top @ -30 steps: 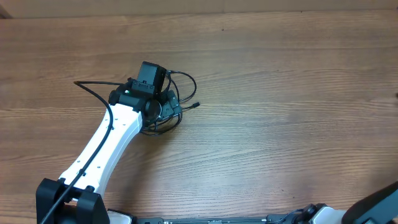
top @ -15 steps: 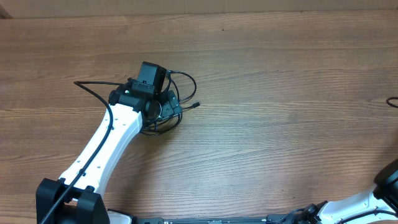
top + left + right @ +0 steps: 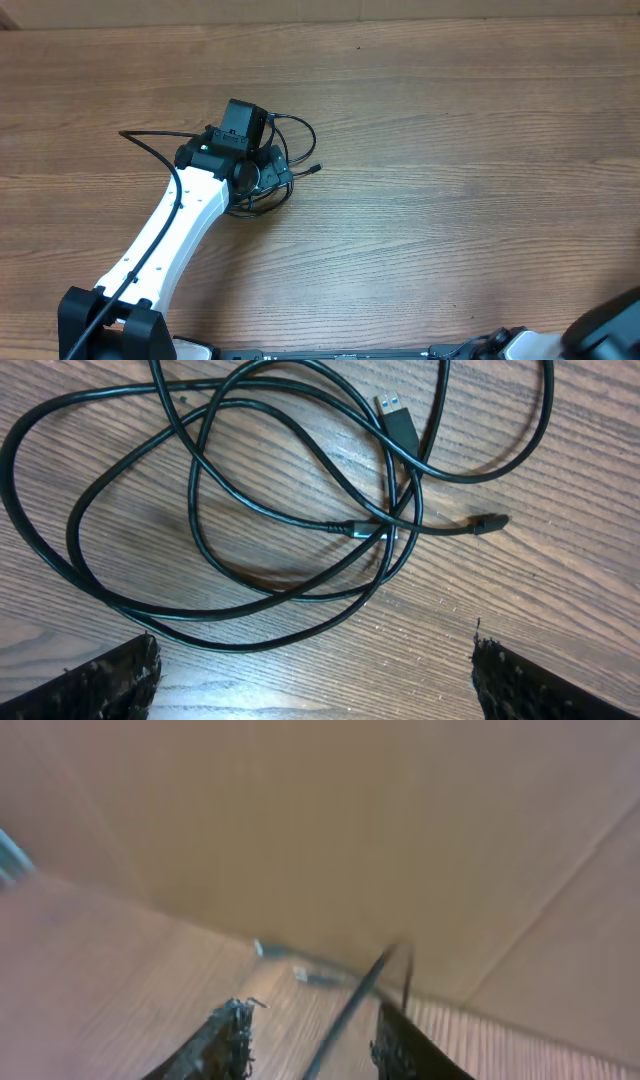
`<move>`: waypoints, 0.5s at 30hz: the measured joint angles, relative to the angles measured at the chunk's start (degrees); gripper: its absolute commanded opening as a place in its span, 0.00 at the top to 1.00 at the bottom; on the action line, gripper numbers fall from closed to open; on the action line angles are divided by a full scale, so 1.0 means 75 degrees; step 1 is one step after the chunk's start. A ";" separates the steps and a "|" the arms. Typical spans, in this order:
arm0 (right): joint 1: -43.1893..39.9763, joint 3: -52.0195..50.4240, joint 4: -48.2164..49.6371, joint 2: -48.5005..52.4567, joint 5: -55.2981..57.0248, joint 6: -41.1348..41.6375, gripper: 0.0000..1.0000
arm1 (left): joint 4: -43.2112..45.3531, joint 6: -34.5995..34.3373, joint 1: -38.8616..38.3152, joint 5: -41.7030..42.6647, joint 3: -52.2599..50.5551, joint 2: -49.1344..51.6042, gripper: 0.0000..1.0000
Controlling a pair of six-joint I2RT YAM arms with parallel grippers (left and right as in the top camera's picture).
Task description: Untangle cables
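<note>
The cables [image 3: 290, 530] lie as a loose tangle of thin black loops on the wood table, with a USB plug [image 3: 400, 418] and a small plug [image 3: 489, 523] at the right. My left gripper [image 3: 315, 682] hovers just short of the tangle, open wide, with nothing between its fingertips [image 3: 110, 678]. From overhead the left arm covers most of the cables [image 3: 296, 135]. My right gripper [image 3: 312, 1045] is far off to the right, in a blurred view. Its jaws stand apart, and one black cable strand [image 3: 352, 1003] runs through the gap.
A plain tan wall or board [image 3: 330, 830] fills the right wrist view above the table. Only a dark part and a white part of the right arm [image 3: 608, 335] show at the overhead view's bottom right corner. The left arm's own thick wire [image 3: 150, 150] arcs over the table.
The right arm has swung about at the bottom right corner. A cable end seen at the right edge half a second ago is gone from view. The left arm and the tangle are unmoved.
</note>
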 measured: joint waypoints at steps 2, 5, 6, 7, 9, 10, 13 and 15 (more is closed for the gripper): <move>0.0111 0.0000 0.0009 -0.0554 0.0000 0.0012 0.76 | 0.0000 0.0003 0.0000 0.0000 0.0000 0.0000 0.00; 0.0344 0.0000 -0.0006 -0.1209 0.0000 0.0006 0.77 | -0.0003 0.0003 0.0000 0.0000 0.0000 0.0000 0.01; 0.0449 0.0000 -0.0052 -0.1408 -0.0003 0.0012 0.76 | 0.0000 0.0003 0.0000 0.0000 0.0000 0.0000 0.00; 0.0557 0.0000 -0.0061 -0.1582 -0.0003 0.0009 0.72 | -0.0003 0.0003 0.0000 0.0000 0.0000 0.0000 0.00; 0.0918 0.0000 -0.0125 -0.1976 0.0003 0.0047 0.58 | 0.0000 0.0003 0.0000 0.0000 0.0000 0.0000 0.00; 0.1029 0.0000 -0.0152 -0.2069 0.0003 0.0026 0.55 | 0.0000 0.0000 0.0000 0.0000 0.0000 0.0000 0.01; 0.1918 0.0000 -0.0533 -0.2500 -0.0076 0.0038 0.48 | 0.0003 0.0003 0.0000 0.0000 0.0000 0.0000 0.01; 0.2608 0.0020 -0.1125 -0.2655 -0.0379 0.0087 0.17 | 0.0006 0.0003 0.0000 0.0000 0.0000 0.0000 0.01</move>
